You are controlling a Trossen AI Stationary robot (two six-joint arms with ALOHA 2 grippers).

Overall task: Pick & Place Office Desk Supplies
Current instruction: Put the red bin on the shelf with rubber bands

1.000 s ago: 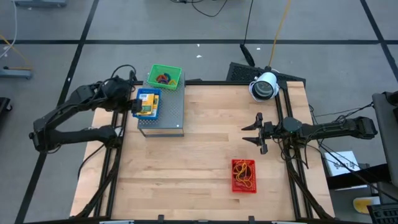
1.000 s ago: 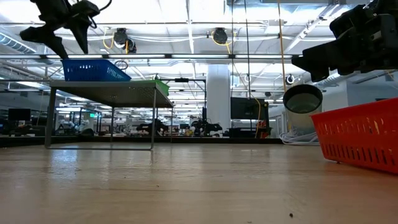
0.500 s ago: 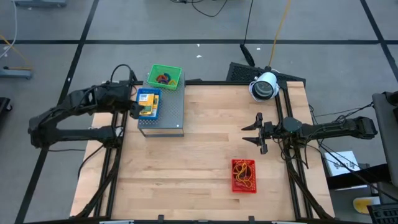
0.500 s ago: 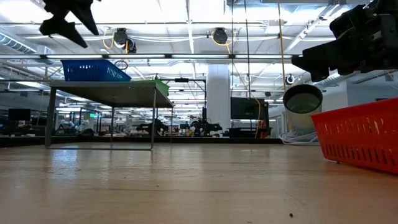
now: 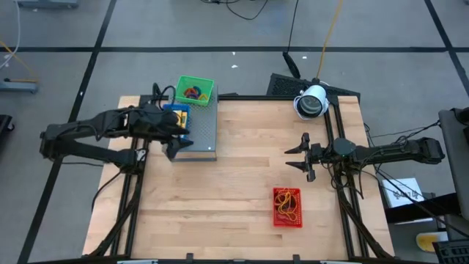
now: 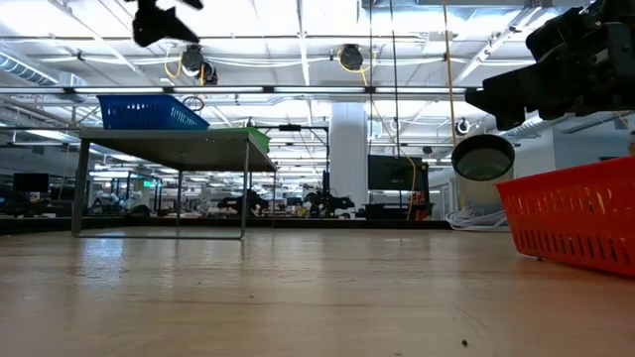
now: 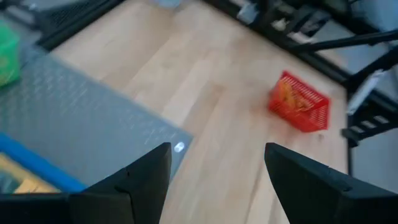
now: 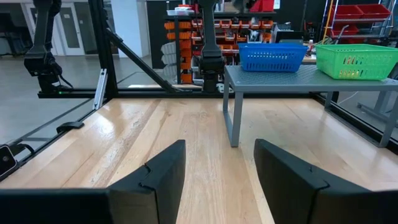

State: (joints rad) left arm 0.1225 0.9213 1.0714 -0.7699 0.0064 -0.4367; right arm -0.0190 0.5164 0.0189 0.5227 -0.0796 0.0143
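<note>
Yellow-orange packets (image 5: 174, 117) lie in a small blue mesh basket (image 5: 178, 111) on the grey perforated metal stand (image 5: 201, 132) at ten o'clock. The left gripper (image 5: 174, 139) hovers over them, jaws wide and empty, rising and turning away; the right gripper (image 5: 299, 155) waits at three o'clock, jaws apart, nothing held

A light wooden table (image 5: 242, 169) is set on a grey floor (image 5: 220, 73) crossed by dark lines, with cables trailing at the far side. Beyond the table, a large hall is seen under a bright ceiling (image 6: 298, 20) of strip lights and beams (a white pillar (image 6: 348, 159) stands in the middle). Dark frames and shelving (image 8: 186, 37) with red bins are seen farther off.
</note>
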